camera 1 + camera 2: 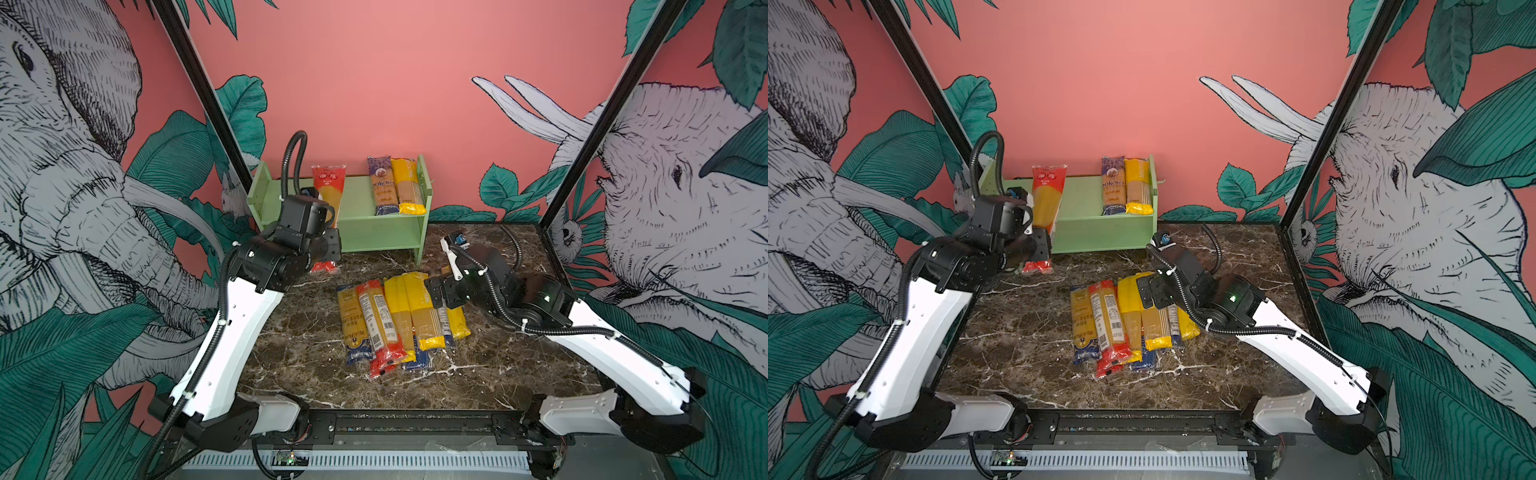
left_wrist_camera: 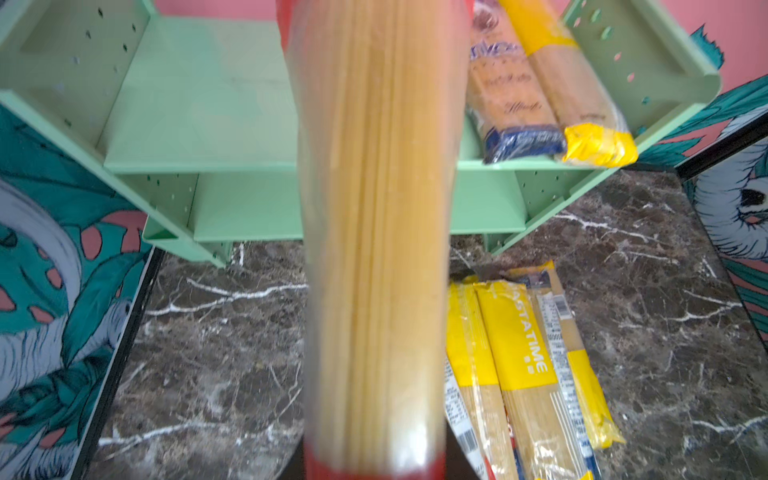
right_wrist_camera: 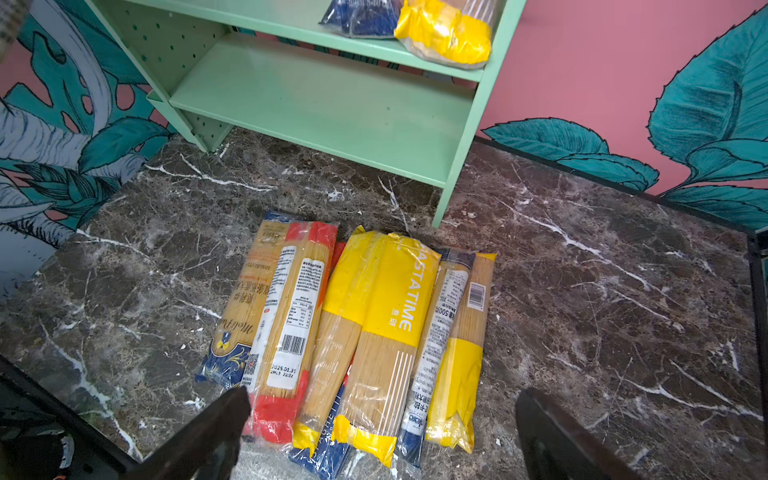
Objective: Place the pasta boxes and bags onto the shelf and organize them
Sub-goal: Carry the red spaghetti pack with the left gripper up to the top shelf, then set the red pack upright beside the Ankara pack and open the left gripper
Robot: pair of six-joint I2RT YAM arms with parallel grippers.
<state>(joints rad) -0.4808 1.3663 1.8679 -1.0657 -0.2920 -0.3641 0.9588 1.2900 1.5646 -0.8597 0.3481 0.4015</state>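
My left gripper (image 1: 328,249), raised at the table's far left, clamps a pack (image 1: 329,189); right gripper (image 3: 384,405) hovers mid-table, jaws wide.

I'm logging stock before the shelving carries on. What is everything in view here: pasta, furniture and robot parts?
shelf: one, mint green, two boards, at the table's back edge.
blue-ended pack: one, upper board, right end.
yellow pack: one, beside it, next to the right side panel.
red-ended pack: one, held in front of the shelf's left half.
pile of packs: about eight, yellow, red and blue ends, overlapping at table centre; exact count hidden.
table: one, dark brown marble.
mural: pink wall, elephants, teal leaves.
left end effector: shut on the red-ended pack.
right end effector: open, above the pile.
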